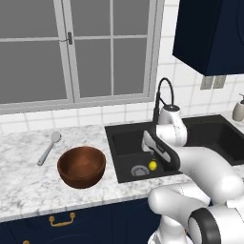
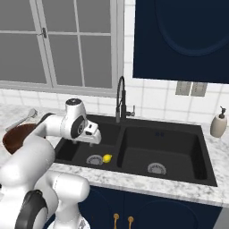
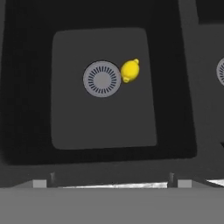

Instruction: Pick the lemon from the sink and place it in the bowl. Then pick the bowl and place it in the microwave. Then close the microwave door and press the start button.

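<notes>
The lemon [image 3: 130, 70] lies on the floor of the left basin of the sink [image 1: 125, 138], right next to the round steel drain [image 3: 102, 78]. It looks like it just touches the edge of the drain. In the hand view its little pointed tip sticks up and to the right, away from the drain, so its long way runs on a slant from the drain side to that tip. It is only a bit longer than it is wide.

I am on the very first step: getting the lemon out of the sink. My gripper [image 2: 94, 139] hangs above the left basin with its jaws spread wide, and nothing is in them. The lemon sits up and a little to the right of the middle in the hand view, so I think I am not over it yet.

Next I think I need to slide the hand across until the lemon is right under it, go down into the basin, and squeeze the lemon across its short way. It is round and could roll, so I would go slowly.

The bowl [image 1: 81, 166] waits on the marble bench [image 1: 28, 181] to the left of the sink, with nothing in it. A spoon [image 1: 49, 147] lies near it on the bench. The black faucet [image 2: 121, 99] stands behind the sink.
</notes>
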Tool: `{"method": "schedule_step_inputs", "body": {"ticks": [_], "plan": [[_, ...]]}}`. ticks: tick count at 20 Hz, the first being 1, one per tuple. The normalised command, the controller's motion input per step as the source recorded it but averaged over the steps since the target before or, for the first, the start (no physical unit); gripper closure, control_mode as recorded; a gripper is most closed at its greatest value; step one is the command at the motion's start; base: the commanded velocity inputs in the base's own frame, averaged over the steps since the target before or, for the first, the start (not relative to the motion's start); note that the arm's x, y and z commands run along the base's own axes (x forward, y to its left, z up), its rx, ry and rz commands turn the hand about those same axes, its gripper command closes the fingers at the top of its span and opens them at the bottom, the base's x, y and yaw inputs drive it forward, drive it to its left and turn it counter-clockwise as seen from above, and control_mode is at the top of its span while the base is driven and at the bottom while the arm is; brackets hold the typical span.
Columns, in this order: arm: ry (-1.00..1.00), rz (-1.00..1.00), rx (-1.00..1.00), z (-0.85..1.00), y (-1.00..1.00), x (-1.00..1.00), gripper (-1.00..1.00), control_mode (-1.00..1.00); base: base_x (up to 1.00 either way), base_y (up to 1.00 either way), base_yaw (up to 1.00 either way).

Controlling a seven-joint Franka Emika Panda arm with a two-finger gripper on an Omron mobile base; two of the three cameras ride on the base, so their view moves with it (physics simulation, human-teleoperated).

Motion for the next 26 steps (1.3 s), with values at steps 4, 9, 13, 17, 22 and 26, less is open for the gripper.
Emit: {"method": "schedule_step_inputs", "body": {"ticks": [4, 9, 13, 17, 22, 26], "plan": [[-0.01, 0.00, 0.00, -0.37, 0.00, 0.14, -1.00, -1.00, 0.00, 0.00, 0.00], [0.00, 0.00, 0.00, -0.39, -0.03, 0.11, -1.00, -1.00, 0.00, 0.00, 0.00], [0.00, -0.05, 0.00, -0.24, -0.01, 0.27, -1.00, -1.00, 0.00, 0.00, 0.00], [0.01, -0.09, 0.00, -0.20, 0.00, 0.35, -1.00, -1.00, 0.00, 0.00, 0.00], [0.09, -0.07, 0.00, -0.30, -0.10, 0.35, -1.00, -1.00, 0.00, 0.00, 0.00], [0.13, 0.00, 0.00, -0.28, -0.25, 0.35, -1.00, -1.00, 0.00, 0.00, 0.00]]}}
